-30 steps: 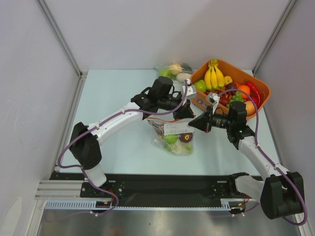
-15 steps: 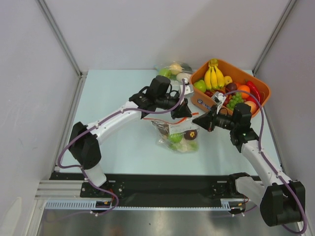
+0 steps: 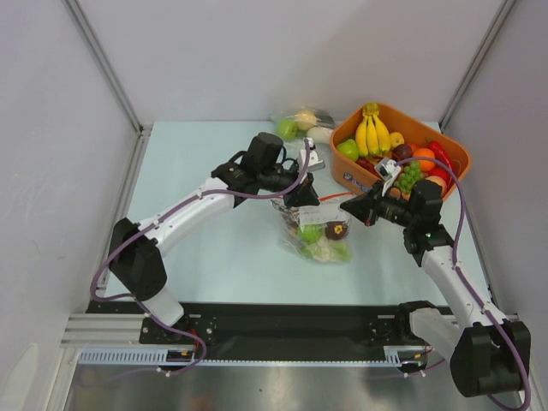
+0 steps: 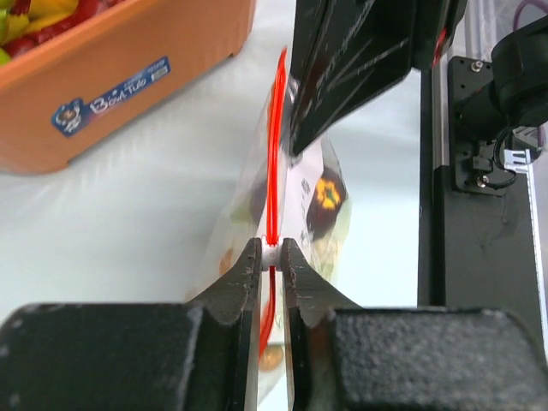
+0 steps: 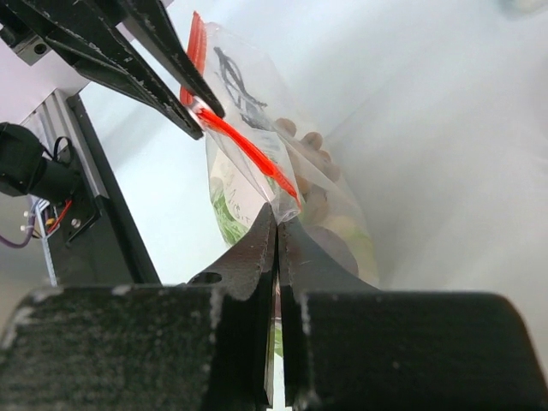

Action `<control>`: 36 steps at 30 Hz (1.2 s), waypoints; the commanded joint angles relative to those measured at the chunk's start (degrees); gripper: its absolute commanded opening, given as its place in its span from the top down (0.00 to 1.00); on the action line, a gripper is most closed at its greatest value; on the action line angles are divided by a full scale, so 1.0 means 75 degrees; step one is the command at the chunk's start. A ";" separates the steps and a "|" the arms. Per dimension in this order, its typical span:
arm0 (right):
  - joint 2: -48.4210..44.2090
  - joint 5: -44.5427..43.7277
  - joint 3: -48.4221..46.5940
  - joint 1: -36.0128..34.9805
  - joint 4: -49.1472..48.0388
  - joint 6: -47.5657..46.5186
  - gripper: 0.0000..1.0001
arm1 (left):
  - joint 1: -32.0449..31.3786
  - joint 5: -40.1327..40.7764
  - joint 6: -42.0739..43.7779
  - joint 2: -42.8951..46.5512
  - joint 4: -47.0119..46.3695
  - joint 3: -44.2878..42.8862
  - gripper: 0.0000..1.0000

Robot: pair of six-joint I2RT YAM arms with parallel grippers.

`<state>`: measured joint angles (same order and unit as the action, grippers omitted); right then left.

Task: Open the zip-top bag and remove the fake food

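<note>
My left gripper is pinched tight on the orange-red zip strip of the zip-top bag, and my right gripper is clamped on the bag's plastic edge opposite. The bag sags between them over the table, the fake food inside it, near the orange basket.
</note>
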<state>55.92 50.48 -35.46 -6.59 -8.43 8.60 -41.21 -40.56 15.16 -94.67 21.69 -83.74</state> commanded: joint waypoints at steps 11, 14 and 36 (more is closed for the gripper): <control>-0.0097 -0.0765 -0.0216 0.0199 -0.0131 -0.0045 1.00 | 0.0385 0.0356 0.0463 0.1044 0.0482 0.0630 0.99; -0.0062 -0.0964 -0.0403 0.0234 0.0033 -0.0080 1.00 | 0.0456 0.0427 0.0440 0.1326 0.0412 0.0923 1.00; 0.2632 -0.2826 -0.3274 -0.1019 0.0842 -0.0760 1.00 | 0.0690 0.2207 -0.0966 0.4266 0.0295 0.3430 1.00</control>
<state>73.17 34.92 -55.02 -13.28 -0.01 4.25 -36.53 -26.87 11.07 -66.78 24.34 -59.96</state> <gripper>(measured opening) 0.010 0.142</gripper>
